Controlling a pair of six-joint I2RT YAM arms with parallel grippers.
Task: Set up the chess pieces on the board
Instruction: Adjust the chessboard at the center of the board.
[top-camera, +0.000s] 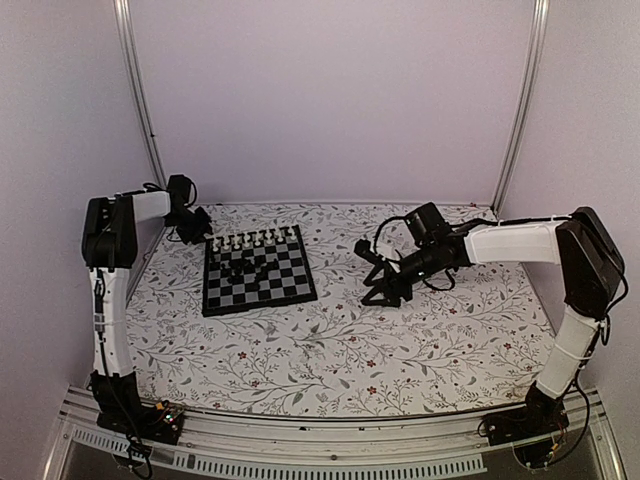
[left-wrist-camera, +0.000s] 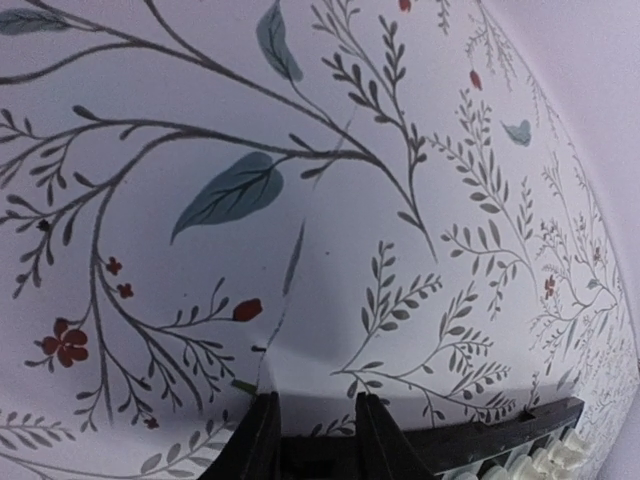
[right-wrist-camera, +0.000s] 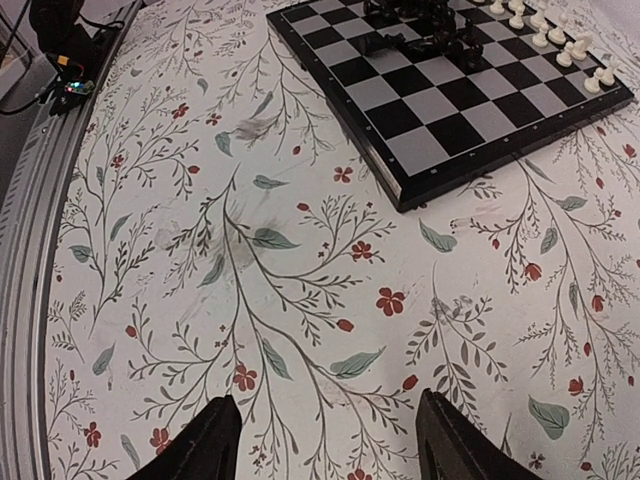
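White, black chess pieces (top-camera: 255, 239) on board (top-camera: 262, 305)

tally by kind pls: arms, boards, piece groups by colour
arms: 2, left arm and right arm
board: 1
white pieces: 1 group, a row along the far edge of the board
black pieces: 1 group, a cluster mid-board; single pieces too small to count
total: 5

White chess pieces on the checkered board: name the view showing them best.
Top external: the whole row of white chess pieces lines the checkered board's far edge. Right wrist crops some; left wrist shows blurred bits.
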